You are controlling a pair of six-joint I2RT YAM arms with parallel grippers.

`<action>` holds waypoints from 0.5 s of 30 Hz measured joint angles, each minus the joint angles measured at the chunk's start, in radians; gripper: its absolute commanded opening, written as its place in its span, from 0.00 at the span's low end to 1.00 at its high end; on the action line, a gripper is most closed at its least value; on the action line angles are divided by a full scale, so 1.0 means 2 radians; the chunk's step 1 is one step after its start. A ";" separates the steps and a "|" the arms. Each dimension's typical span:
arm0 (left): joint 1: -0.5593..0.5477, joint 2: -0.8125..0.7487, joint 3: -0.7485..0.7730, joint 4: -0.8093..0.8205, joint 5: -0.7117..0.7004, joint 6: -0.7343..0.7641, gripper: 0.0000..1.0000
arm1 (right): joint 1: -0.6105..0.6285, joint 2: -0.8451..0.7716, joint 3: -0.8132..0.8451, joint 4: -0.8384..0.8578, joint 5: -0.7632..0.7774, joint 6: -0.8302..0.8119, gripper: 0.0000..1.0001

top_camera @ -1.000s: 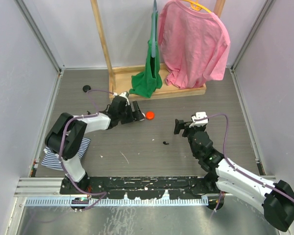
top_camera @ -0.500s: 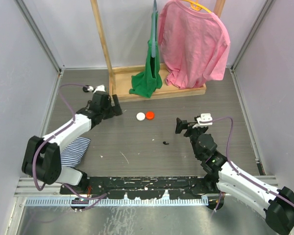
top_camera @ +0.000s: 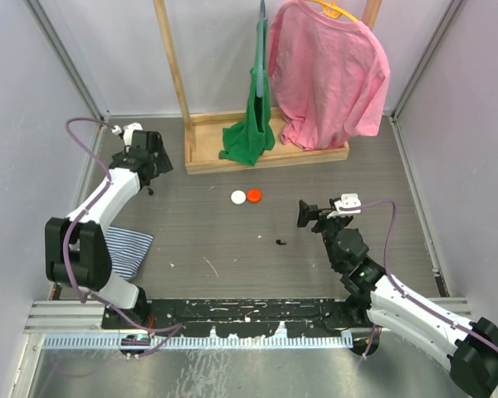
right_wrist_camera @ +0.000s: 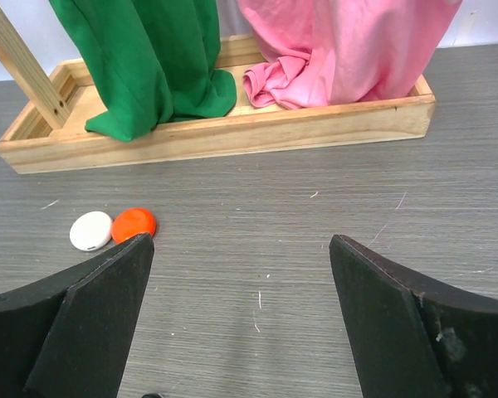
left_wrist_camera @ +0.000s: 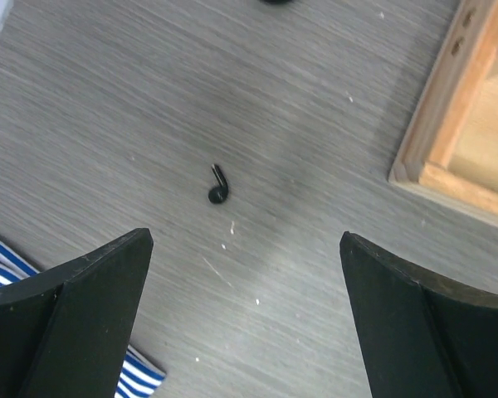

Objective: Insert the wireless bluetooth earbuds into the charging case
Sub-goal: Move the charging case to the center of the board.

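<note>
The left claw point(left_wrist_camera: 245, 249) is hovering spread apart, an earbud point(left_wrist_camera: 218, 189) at its twelve o'clock; the right claw point(right_wrist_camera: 241, 249) is gaping too, the case point(right_wrist_camera: 134, 224) at ten o'clock

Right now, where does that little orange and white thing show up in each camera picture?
Top external: orange and white case, mid-picture.
Left wrist: not in it.
Right wrist: lower left.
Shared landmark: wooden rack base, just behind the case; right edge in left wrist, upper band in right wrist.

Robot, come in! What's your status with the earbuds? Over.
Left gripper open, aimed at one earbud. Right gripper open, empty. Second earbud lying loose, case apart from both. Nothing in the way.
</note>
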 measured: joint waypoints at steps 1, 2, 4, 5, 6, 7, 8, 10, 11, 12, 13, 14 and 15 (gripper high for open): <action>0.006 0.010 0.009 0.000 0.000 0.005 0.98 | 0.000 0.000 0.000 0.000 0.000 0.000 0.93; 0.011 0.019 0.016 0.001 0.001 0.007 0.98 | 0.000 0.000 -0.001 0.000 0.000 0.000 0.93; 0.025 0.040 0.034 0.000 0.003 0.017 0.98 | 0.000 0.002 -0.001 0.000 0.000 0.000 0.93; 0.033 0.054 0.048 -0.003 0.006 0.020 0.98 | 0.000 0.003 -0.001 0.001 0.000 0.000 0.93; 0.039 0.071 0.065 -0.003 0.010 0.023 0.98 | 0.000 0.004 -0.001 0.000 -0.001 0.000 0.93; 0.043 0.085 0.081 -0.004 0.014 0.028 0.98 | 0.000 0.006 -0.001 0.000 -0.001 0.000 0.93; 0.047 0.100 0.096 -0.003 0.018 0.032 0.99 | 0.000 0.007 -0.001 -0.001 -0.002 0.000 0.93; 0.053 0.131 0.125 -0.001 0.029 0.042 1.00 | 0.000 0.007 -0.001 -0.002 -0.004 0.000 0.93; 0.056 0.144 0.136 0.002 0.035 0.046 0.98 | 0.000 0.007 -0.001 -0.002 -0.004 0.000 0.93; 0.060 0.159 0.146 0.003 0.043 0.049 0.96 | 0.000 0.007 -0.001 -0.002 -0.004 0.000 0.93; 0.063 0.170 0.154 0.004 0.051 0.052 0.94 | 0.000 0.007 -0.001 -0.002 -0.004 0.000 0.93; 0.067 0.185 0.165 0.005 0.060 0.056 0.93 | 0.000 0.007 -0.001 -0.002 -0.004 0.000 0.93; 0.071 0.200 0.176 0.006 0.070 0.057 0.91 | 0.000 0.009 -0.001 -0.001 -0.004 0.000 0.93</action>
